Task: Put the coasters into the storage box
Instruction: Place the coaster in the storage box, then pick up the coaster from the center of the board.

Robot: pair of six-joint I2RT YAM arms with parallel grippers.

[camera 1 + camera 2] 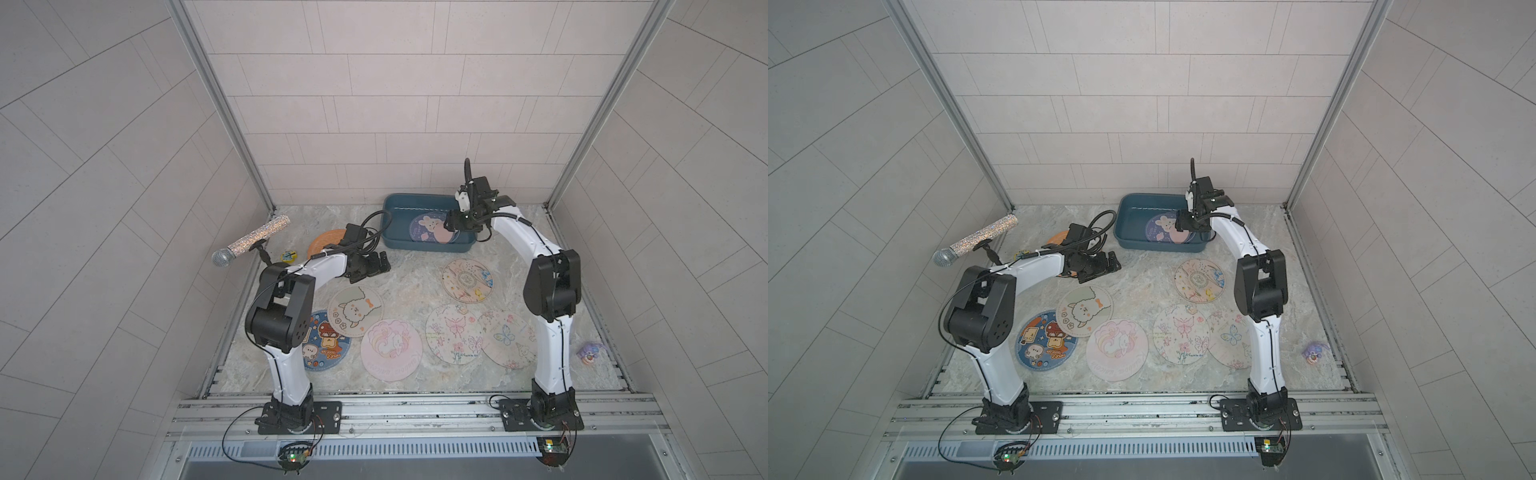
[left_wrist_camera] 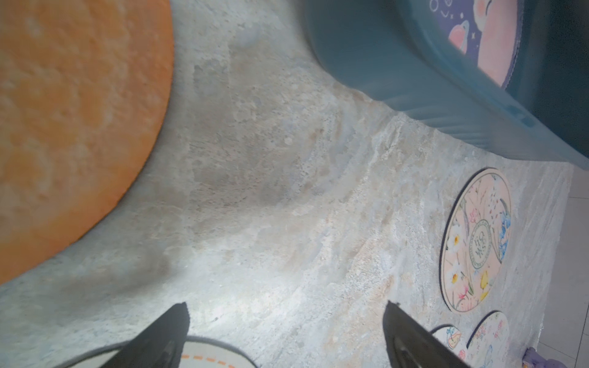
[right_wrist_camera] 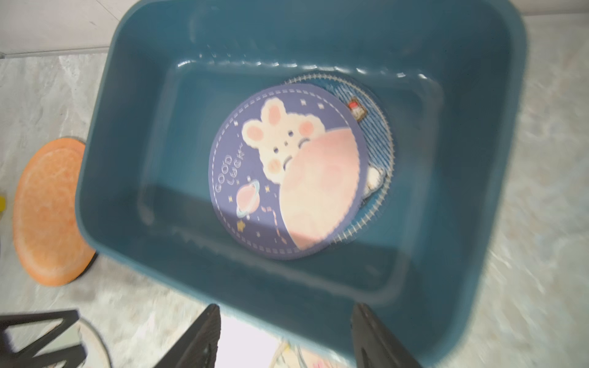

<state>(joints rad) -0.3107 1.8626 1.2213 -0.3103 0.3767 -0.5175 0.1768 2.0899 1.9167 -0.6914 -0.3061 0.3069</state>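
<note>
Presently, in both top views: storage box (image 1: 428, 246) (image 1: 1158, 245) at the far middle of the table (image 1: 415, 282), containing the purple rabbit coaster (image 1: 428, 227). Right gripper (image 1: 451, 226) poised over the box's right end, its jaws too small here to judge. Left gripper (image 1: 380, 266) low over bare table near the box's front left corner; orange coaster (image 1: 322, 243) to its left, partly covered by the arm. Loose on the table: alpaca coaster (image 1: 355, 311) overlapping the mushroom coaster (image 1: 328, 349); unicorn coaster (image 1: 390, 349) just beside both; butterfly coaster (image 1: 455, 334) and second butterfly coaster (image 1: 507, 338), edges overlapping; floral coaster (image 1: 467, 281) apart from them, nearer the box. Sundries: microphone (image 1: 249, 243) on a stand at the left edge, yellow badge (image 1: 287, 255) beside it, purple toy (image 1: 590, 353) at the right edge. Left wrist view: left gripper (image 2: 287, 337), jaws spread wide, nothing between them but table; orange coaster (image 2: 73, 127) on one side, storage box (image 2: 382, 63) and floral coaster (image 2: 476, 242) on the other. Right wrist view: right gripper (image 3: 287, 341) above the near wall of the storage box (image 3: 223, 286), jaws well parted and holding nothing; rabbit coaster (image 3: 287, 172) flat on the box floor, lying atop a blue striped coaster (image 3: 379, 133) whose rim shows along one side; orange coaster (image 3: 47, 210) outside, just beside the box.
</note>
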